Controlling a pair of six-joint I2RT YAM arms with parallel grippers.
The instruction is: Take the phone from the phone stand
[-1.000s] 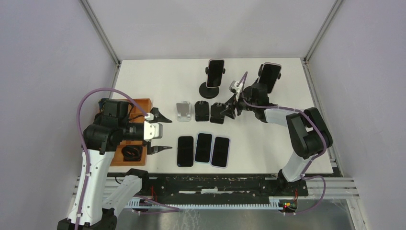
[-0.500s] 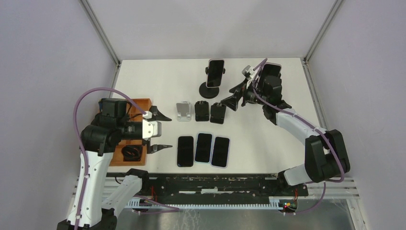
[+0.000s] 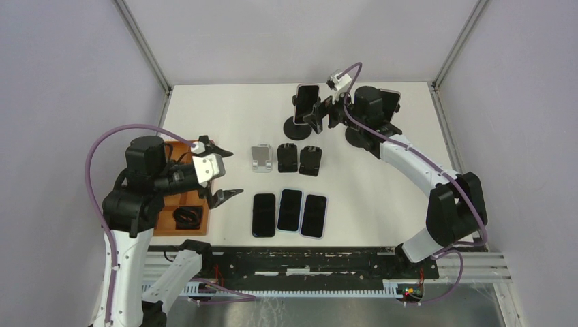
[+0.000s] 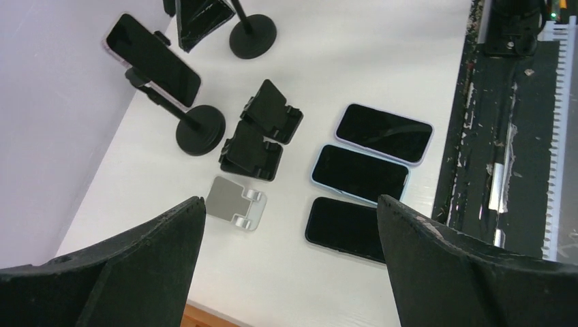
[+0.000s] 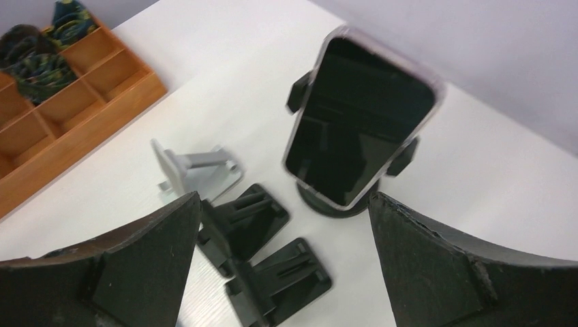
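While you read the overhead view, note that the phone (image 3: 307, 102) stands upright in the clamp of the phone stand (image 3: 298, 128) at the far middle of the tabletop (image 3: 225, 109). The right end effector (image 3: 324, 113) is just beside the phone's right edge, and you cannot tell from above whether a finger touches the case. The right wrist view settles the state: both fingers are spread wide and released, framing the phone (image 5: 358, 119) with nothing gripped, while the handset covers most of the stand's round base. A second phone (image 3: 391, 99) on its own stand is largely hidden behind the right arm, with only a strip of it showing. The left end effector (image 3: 225, 172) hovers released near the right edge of the wooden tray (image 3: 165, 225), which the left arm partly covers; the tray's contents are too dark to name. Toward the near edge three phones (image 3: 290, 210) lie face up side by side, and behind them stand a silver folding stand (image 3: 260, 158) and two black folding stands (image 3: 287, 158). In the left wrist view the farther upright stand is cut off by the top edge.
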